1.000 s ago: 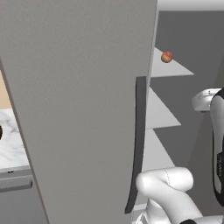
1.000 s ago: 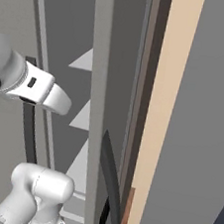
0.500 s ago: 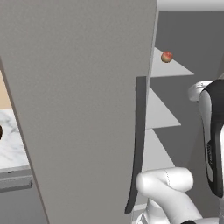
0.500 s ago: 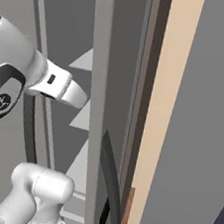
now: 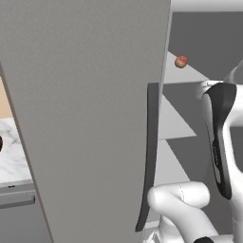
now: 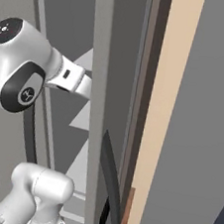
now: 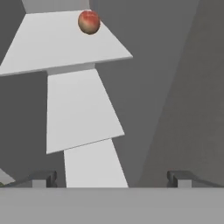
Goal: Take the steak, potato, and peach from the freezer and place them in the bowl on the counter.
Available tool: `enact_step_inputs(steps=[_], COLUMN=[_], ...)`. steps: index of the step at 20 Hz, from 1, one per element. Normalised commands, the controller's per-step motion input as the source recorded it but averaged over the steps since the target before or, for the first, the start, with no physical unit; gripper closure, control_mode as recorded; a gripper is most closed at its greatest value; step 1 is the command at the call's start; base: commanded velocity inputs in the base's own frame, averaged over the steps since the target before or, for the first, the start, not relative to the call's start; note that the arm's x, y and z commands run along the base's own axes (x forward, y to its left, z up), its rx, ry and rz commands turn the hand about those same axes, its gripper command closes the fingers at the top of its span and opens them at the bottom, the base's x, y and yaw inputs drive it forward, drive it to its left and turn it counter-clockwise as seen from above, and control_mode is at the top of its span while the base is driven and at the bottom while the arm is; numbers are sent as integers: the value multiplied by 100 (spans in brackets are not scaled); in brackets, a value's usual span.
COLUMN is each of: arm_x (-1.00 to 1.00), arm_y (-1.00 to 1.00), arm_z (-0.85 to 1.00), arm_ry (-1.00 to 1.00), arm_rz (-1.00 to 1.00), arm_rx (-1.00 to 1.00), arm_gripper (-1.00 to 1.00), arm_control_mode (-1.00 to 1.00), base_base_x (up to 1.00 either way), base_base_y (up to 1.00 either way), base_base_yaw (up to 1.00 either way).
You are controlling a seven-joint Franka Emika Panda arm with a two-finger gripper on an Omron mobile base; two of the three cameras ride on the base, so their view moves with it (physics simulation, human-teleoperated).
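Note:
The freezer stands open, its wide grey door (image 5: 85, 109) with the dark handle (image 5: 149, 156) swung toward me. A red-orange peach (image 5: 181, 61) sits alone on an upper pale shelf (image 7: 61, 41); in the hand view the peach (image 7: 89, 22) lies far ahead and up-left. My gripper (image 7: 111, 179) is open, fingertips (image 7: 41, 178) wide apart with nothing between them, aimed into the freezer well short of the peach. The wrist (image 6: 71, 78) reaches in behind the door's edge. Steak and potato are out of view. A dark sliver of the bowl (image 5: 1, 143) sits on the counter (image 5: 12, 152).
Lower shelves (image 7: 81, 109) step down below the peach's shelf. The door's edge (image 6: 96, 112) stands close to the right of my arm (image 5: 220, 142). A beige wall panel (image 6: 166, 116) rises beyond the door. Grey cabinet fronts (image 5: 16, 213) lie under the counter.
The arm has swung up and in toward the freezer: it fills more of the right side in the left base view, and the wrist has moved toward the door's edge. The jaws stayed open.

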Motion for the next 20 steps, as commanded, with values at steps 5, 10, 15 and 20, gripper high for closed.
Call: enact_step_inputs(steps=[5,10,15,20], arm_x=[50,47,45,22], arm_y=[-14,-14,-7,3], arm_z=[0,0,0,0], arm_ry=[-2,0,0,-2], arm_rz=[-3,-1,0,0], arm_rx=[0,1,0,0], arm_gripper=[-100,-100,-100,-100], arm_control_mode=[-100,-100,-100,-100], base_base_x=[0,0,0,0], base_base_y=[0,0,0,0], base_base_yaw=[0,0,0,0])
